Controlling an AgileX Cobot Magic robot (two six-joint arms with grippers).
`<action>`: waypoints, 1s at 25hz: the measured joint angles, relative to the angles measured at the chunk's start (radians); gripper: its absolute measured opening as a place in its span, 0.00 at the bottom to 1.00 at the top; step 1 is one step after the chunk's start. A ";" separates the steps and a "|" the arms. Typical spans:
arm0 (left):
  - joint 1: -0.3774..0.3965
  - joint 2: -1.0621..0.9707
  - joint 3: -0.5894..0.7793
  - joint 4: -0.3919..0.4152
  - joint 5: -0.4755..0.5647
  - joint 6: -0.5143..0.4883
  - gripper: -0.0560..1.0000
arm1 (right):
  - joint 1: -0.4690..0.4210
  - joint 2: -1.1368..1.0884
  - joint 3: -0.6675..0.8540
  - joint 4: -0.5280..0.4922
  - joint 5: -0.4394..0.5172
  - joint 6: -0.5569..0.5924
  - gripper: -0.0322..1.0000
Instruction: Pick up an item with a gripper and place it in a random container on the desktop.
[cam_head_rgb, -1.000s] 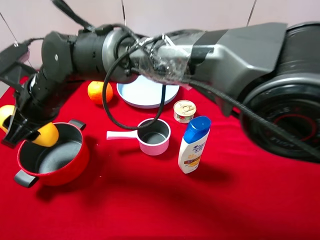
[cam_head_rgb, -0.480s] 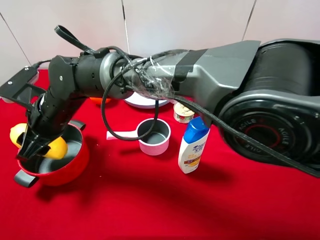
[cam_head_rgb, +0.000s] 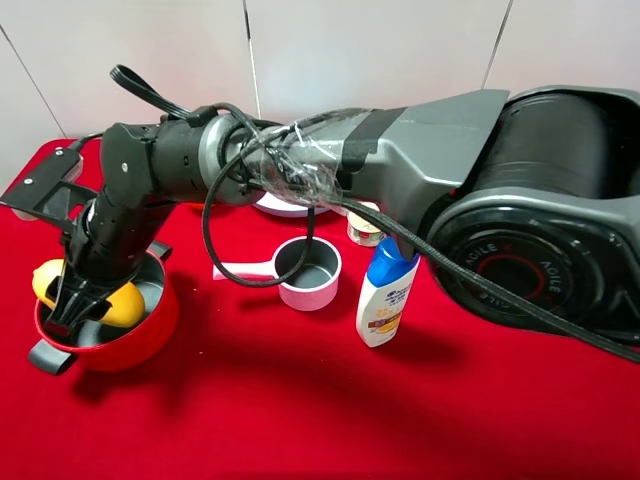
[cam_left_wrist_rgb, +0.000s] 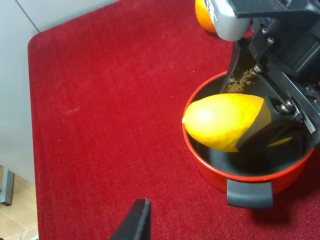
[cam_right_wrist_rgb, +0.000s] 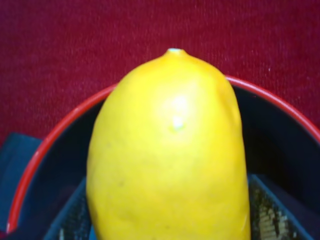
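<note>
One yellow mango (cam_left_wrist_rgb: 220, 120) is clamped between the two fingers of the right gripper (cam_head_rgb: 88, 300). It lies partly inside the one red pot (cam_head_rgb: 135, 342), with its tip over the rim. Beside the pot on the red desktop (cam_head_rgb: 300, 400) stand one pink saucepan (cam_head_rgb: 310, 275) and one shampoo bottle (cam_head_rgb: 388, 290). Only one finger of the left gripper (cam_left_wrist_rgb: 135, 222) shows, so its opening cannot be told.

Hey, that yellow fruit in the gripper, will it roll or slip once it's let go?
Likely slippery: the yellow fruit has smooth, glossy skin. Its rounded oblong shape could roll, though the red pot should contain it. It seems firm, undented in the right gripper.
</note>
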 joint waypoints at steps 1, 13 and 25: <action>0.000 0.000 0.000 0.000 0.000 0.000 0.98 | 0.000 0.000 0.000 -0.001 0.001 0.000 0.49; 0.000 0.000 0.000 0.000 0.000 0.000 0.98 | 0.000 0.000 0.000 -0.026 0.013 -0.002 0.50; 0.000 0.000 0.000 0.000 0.000 0.000 0.98 | 0.000 0.000 0.000 -0.045 0.019 -0.003 0.70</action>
